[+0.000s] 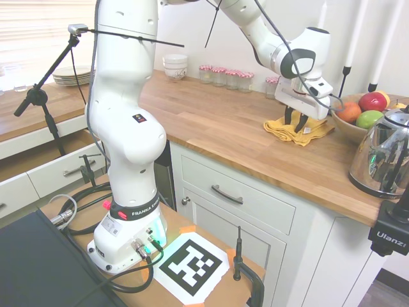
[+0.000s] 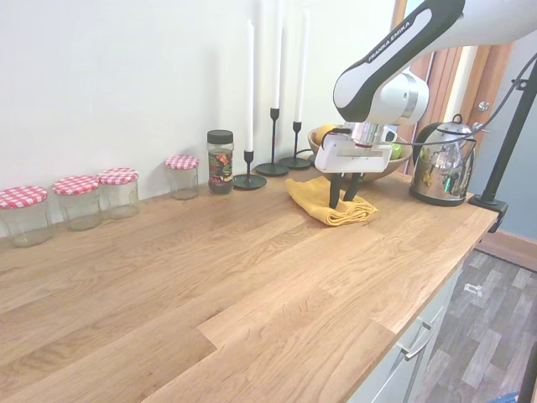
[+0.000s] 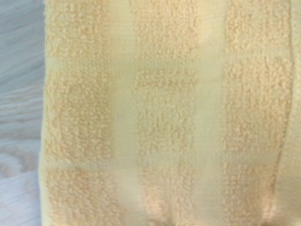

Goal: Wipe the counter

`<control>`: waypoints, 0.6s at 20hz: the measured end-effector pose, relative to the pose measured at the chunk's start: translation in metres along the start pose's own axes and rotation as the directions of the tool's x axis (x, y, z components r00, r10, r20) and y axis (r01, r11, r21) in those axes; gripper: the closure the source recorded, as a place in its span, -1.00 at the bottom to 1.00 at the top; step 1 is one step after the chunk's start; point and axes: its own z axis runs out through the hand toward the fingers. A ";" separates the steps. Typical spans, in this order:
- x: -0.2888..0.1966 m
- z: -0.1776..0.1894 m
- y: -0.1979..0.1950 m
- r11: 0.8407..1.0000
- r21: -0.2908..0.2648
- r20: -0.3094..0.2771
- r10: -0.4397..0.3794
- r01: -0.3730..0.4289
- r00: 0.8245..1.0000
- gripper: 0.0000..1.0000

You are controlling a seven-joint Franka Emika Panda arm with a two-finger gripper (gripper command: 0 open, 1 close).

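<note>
1. The claw [image 2: 346,198] is down on the yellow cloth [image 2: 329,204], fingers spread apart with both tips poking into the folded fabric. It isn't pinching anything that I can see, more like straddling a bunch of it.
2. The cloth sits on the wooden surface [image 2: 210,277] toward the end with the fruit bowl [image 1: 348,125] and the shiny kettle [image 1: 382,155]. It's just beside the bowl and a bit away from the front edge.
3. The wrist view is basically wall-to-wall terry cloth with paler stripes, plus a sliver of wood grain along one side. So the camera is right over the towel, close in.
4. Progress, my read: early. The cloth is still a crumpled little pile in one spot, and nearly all of the long plank top lies uncovered from there to the jars with checked lids [image 2: 77,201] along the wall. I can't spot any visible mess or wet streaks, so there's no telling which patch has been wiped, if any.
5. What's left, I'd guess: get a firm hold or press on the cloth, then drag it across the open wood.
6. Watch out for the candlesticks [image 2: 273,126] and the spice jar [image 2: 221,161] behind the cloth, since a wide sweep toward the wall could knock them.
</note>
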 end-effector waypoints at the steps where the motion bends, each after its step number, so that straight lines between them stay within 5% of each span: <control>1: -0.001 0.000 0.001 1.000 0.002 0.000 0.001 -0.001 1.000 1.00; 12: -0.003 0.000 0.001 1.000 0.011 0.006 0.005 -0.005 1.000 1.00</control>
